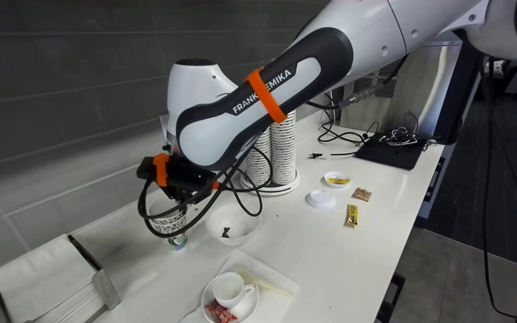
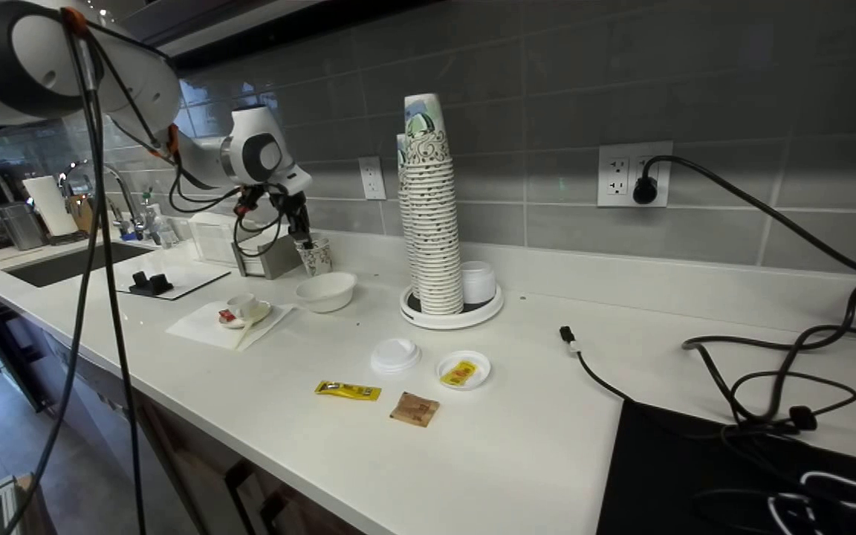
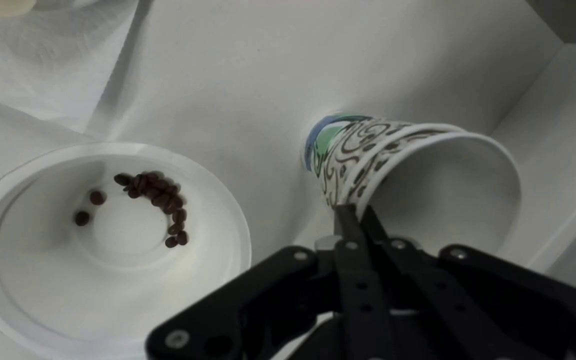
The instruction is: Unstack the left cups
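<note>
White, with dark beans (image 3: 160,199) in it, the bowl (image 3: 43,295) stands at left in the wrist view. Next comes the pincer (image 3: 358,214), clenched on the rim of the cups (image 3: 408,180); whether it grasps one cup or more, I cannot tell. Nested, mouth up, the cups stand on the table (image 3: 248,90) just right of the bowl.

White counter (image 2: 502,453), patterned paper cups (image 3: 360,140), white bowl (image 2: 326,294), white lid (image 2: 395,355), yellow packet (image 2: 348,391), brown packet (image 2: 414,409), round tray (image 2: 452,322)
</note>
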Available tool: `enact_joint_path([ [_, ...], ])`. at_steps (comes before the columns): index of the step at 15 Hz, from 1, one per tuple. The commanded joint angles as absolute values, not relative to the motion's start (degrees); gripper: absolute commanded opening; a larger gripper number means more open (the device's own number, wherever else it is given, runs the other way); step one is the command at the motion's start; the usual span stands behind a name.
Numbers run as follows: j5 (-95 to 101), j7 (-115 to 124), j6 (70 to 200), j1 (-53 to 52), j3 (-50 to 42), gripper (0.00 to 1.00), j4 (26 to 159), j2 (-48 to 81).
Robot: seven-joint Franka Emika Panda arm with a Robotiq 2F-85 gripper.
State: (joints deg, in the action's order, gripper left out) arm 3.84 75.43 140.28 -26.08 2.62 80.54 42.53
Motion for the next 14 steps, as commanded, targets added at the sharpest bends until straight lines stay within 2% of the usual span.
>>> enact_joint_path([
  [1, 4.1, 77.7, 139.1, -27.8, 1.6, 0.01, 78.5, 42.8],
  [14, 6.7, 83.1, 139.1, -28.5, 1.0, 0.01, 89.5, 27.7],
])
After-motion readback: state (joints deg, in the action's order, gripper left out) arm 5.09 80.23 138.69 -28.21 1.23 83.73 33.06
